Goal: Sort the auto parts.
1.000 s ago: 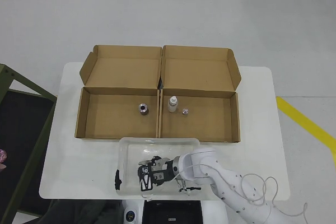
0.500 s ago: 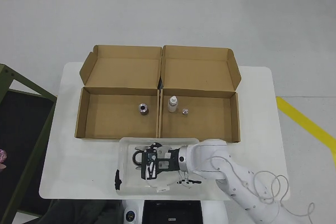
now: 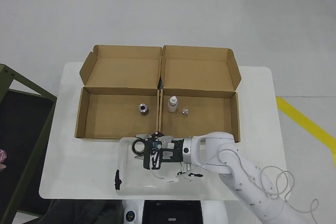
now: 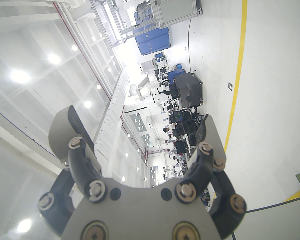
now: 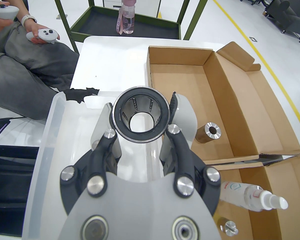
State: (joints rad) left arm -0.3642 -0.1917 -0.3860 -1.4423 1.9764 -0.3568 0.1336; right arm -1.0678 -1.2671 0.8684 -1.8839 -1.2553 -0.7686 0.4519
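Sitting pinched between right fingers (image 5: pixel 183 111): cylindrical bearing (image 5: pixel 142 136), over clear bin (image 5: pixel 47 131).

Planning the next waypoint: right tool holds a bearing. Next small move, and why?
Probably advance over the near wall of the box with the steel bushing: the right tool grips the bearing above the clear bin, and the bushing looks similar.

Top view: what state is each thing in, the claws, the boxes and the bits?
Right claw: shut on the bearing.
Bearing: held over the bin.
Left claw: open, holding nothing.
Left box: open, lid folded back, a cylinder inside.
Right box: open, lid folded back, a bottle and a small part inside.
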